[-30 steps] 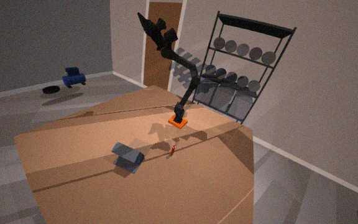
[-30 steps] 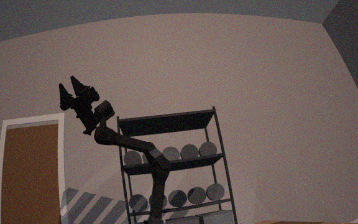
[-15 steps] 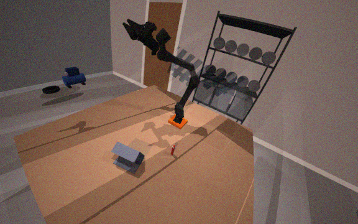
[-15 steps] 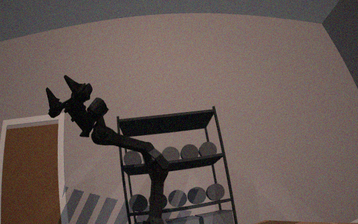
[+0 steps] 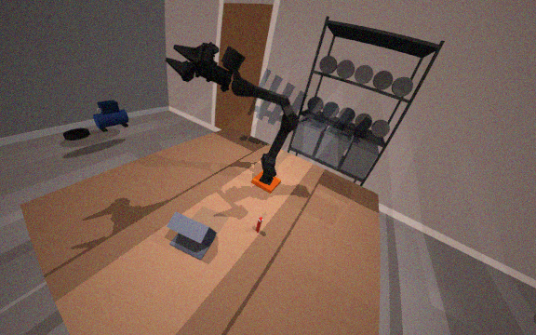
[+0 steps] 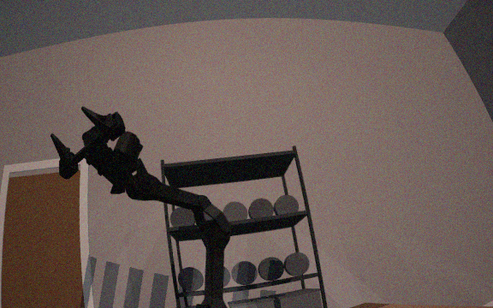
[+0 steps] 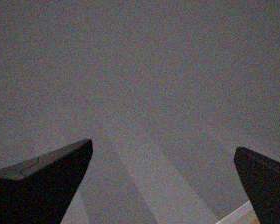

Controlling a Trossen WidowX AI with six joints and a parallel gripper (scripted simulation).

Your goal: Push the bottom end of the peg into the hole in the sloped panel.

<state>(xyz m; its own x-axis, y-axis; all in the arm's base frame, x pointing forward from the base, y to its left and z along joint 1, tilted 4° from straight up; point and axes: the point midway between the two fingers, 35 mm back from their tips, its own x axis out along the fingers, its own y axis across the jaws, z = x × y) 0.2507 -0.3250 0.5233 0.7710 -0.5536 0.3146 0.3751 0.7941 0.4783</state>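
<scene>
A small red peg [image 5: 259,225] with a pale band near its top stands upright on the table in the top view. A grey-blue block with a sloped panel [image 5: 191,226] sits to the left of the peg in that view; its hole cannot be made out. My gripper [image 5: 170,53] [image 6: 67,121] [image 7: 163,151] is open and empty, held high above the table and well away from peg and panel. The wrist view shows both dark fingers wide apart, with neither peg nor panel between them.
The arm's orange base [image 5: 274,186] sits on the wooden table [image 5: 324,261]. A black shelf rack [image 5: 361,84] [image 6: 235,222] with round items stands behind the arm, beside a brown door [image 5: 245,28] [image 6: 38,231]. A blue machine [image 5: 111,118] stands on the floor at the left.
</scene>
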